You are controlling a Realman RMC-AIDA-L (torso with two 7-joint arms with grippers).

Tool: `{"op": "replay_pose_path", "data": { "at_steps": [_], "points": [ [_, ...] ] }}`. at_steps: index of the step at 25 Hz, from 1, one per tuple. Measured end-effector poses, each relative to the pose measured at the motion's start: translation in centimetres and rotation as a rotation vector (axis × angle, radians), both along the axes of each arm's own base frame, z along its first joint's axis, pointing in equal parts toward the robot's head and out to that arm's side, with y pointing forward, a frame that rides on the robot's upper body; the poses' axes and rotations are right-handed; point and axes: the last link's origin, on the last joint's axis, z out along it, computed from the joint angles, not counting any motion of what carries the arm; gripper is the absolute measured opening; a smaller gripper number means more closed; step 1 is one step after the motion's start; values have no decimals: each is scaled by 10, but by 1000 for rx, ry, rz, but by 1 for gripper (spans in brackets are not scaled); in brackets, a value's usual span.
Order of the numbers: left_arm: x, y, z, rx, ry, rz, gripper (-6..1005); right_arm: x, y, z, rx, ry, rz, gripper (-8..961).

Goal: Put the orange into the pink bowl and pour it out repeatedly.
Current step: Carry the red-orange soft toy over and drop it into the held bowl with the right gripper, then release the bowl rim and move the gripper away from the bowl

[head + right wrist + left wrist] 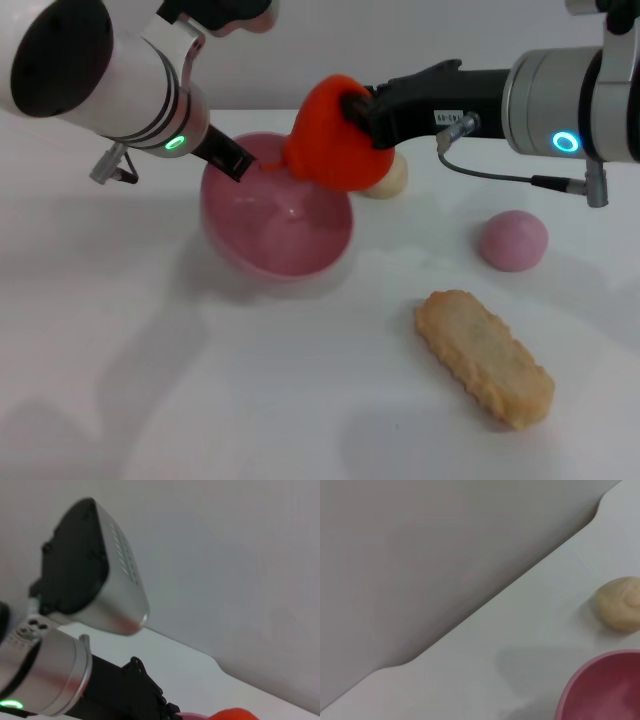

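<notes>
Hovering over the pink bowl (pixel 277 221), the right claw (pixel 352 118) grips the orange (pixel 333 138).

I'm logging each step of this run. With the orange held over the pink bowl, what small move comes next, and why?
Probably the right tool should lower a little and release. It holds the orange at the pink bowl's far rim, above the hollow, and the bowl looks empty. The left tool is at the bowl's left rim, seemingly steadying it.

Head view looks down and forward across the white table (pixel 250 400); both wrist views sit close, facing its far edge, sharing the glossy pink plastic bowl (pixel 277 222).
</notes>
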Motion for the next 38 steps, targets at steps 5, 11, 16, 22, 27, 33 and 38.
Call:
{"op": "replay_pose_path", "data": {
  "at_steps": [5, 11, 16, 22, 27, 33, 38],
  "points": [
    [2, 0, -1, -6, -11, -3, 42, 7, 5, -6, -11, 0, -18, 132],
    [13, -2, -5, -28, -57, -36, 42, 10, 10, -13, -26, -1, -39, 166],
    [22, -2, -11, -38, -87, -70, 42, 6, 8, -22, -43, -27, 5, 195],
    [22, -2, -12, -45, -98, -69, 42, 10, 10, -12, 70, -23, 78, 262],
    [19, -3, -16, -60, -108, -51, 42, 27, 22, 20, 381, -23, 170, 455],
    [15, -4, -23, -96, -124, -25, 41, 79, 32, 55, 761, -45, 109, 587],
    [8, -6, -31, -126, -135, 19, 41, 113, 16, 52, 1027, -129, 175, 590]
  ]
}}
